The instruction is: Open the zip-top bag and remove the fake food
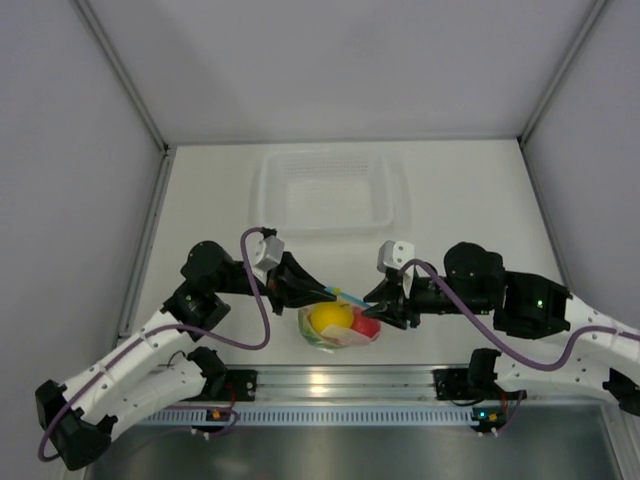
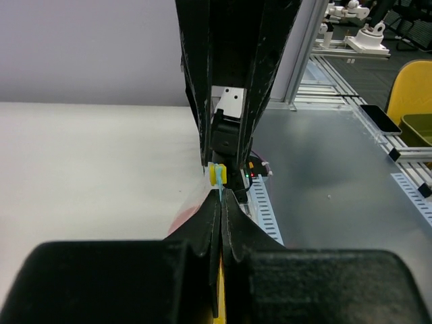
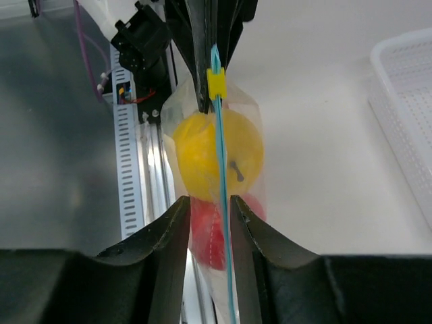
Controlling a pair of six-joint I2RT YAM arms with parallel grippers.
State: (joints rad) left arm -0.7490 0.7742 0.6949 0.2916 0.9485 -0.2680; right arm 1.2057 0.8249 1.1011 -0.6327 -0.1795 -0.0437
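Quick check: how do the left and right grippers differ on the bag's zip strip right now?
The left gripper is shut, pinching the zip strip of the zip-top bag; the right gripper is open, straddling it without pinching. The left gripper holds beside the yellow slider; the right gripper sits farther along. Both face each other along the strip.

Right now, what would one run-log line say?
left hand: shut on zip strip | right hand: open around zip strip | zip-top bag: between hands | yellow fruit, red fruit: inside bag
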